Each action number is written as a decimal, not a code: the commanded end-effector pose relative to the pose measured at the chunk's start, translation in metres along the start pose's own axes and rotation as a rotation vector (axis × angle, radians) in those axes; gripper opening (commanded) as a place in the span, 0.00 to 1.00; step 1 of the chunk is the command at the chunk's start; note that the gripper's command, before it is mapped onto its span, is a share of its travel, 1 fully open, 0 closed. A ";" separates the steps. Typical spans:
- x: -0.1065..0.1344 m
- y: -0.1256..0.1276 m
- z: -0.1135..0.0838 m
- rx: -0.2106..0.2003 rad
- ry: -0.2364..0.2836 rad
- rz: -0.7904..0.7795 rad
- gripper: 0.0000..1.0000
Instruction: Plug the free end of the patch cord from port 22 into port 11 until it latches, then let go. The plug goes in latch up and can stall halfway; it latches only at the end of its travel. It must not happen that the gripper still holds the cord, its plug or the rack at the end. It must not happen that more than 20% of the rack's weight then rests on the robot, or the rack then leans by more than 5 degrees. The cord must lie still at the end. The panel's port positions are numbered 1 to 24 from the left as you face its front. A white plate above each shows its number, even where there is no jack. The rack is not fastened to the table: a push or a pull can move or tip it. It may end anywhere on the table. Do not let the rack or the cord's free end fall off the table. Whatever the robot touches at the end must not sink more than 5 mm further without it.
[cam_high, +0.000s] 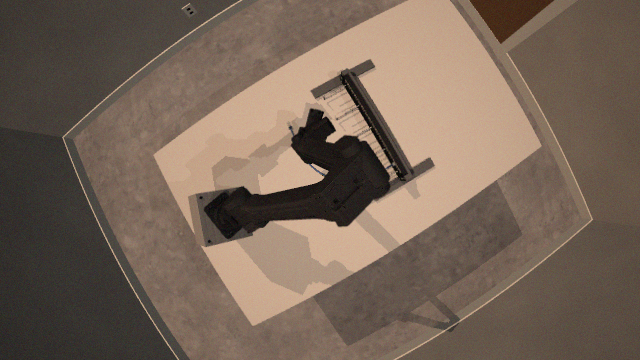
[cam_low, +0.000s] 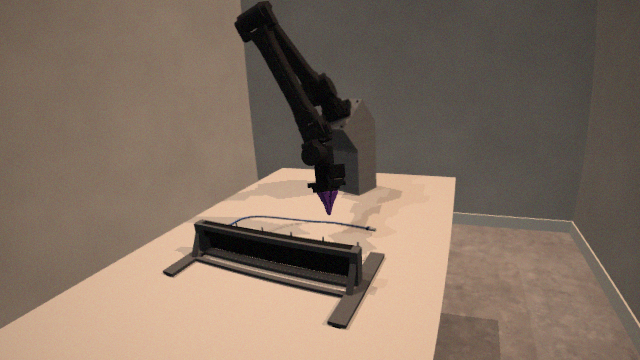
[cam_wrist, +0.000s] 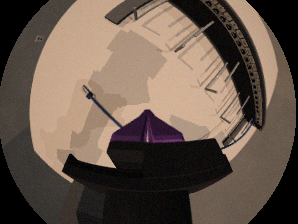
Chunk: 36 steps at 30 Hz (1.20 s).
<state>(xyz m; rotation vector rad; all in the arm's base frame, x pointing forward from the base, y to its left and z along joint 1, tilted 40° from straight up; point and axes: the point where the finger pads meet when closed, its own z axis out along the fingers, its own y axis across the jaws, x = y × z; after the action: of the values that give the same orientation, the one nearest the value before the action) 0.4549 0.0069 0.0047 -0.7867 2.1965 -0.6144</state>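
Note:
My gripper (cam_low: 329, 213) (cam_wrist: 147, 113) is shut and empty, its purple fingertips together. It hangs above the table on the front side of the rack (cam_low: 280, 282) (cam_high: 382, 127). The blue patch cord (cam_low: 300, 219) (cam_wrist: 106, 112) (cam_high: 316, 170) runs from the port 22 end of the rack across the table. Its free plug (cam_low: 371, 229) (cam_wrist: 88, 93) (cam_high: 291, 128) lies on the table, apart from the fingers, ahead and to their left in the wrist view. Part of the cord is hidden behind the gripper in the wrist view. Port 11 and the number plates cannot be made out.
Thin bars (cam_wrist: 194, 36) stick out from the rack's front toward the gripper side. The rack's feet (cam_high: 362, 66) (cam_low: 356, 292) reach out at both ends. The arm's base (cam_low: 357, 150) stands at the far end of the table. A table edge (cam_low: 446, 265) runs beyond the plug's side in the exterior view.

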 end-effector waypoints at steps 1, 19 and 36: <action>-0.008 0.031 0.001 -0.057 0.030 -0.153 0.00; -0.024 0.121 -0.015 -0.149 0.209 -0.715 0.00; -0.023 0.108 -0.016 -0.131 0.212 -0.683 0.00</action>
<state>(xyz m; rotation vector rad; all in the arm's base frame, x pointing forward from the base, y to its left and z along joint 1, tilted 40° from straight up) 0.4159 0.1053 -0.0490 -1.6571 2.1448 -0.9147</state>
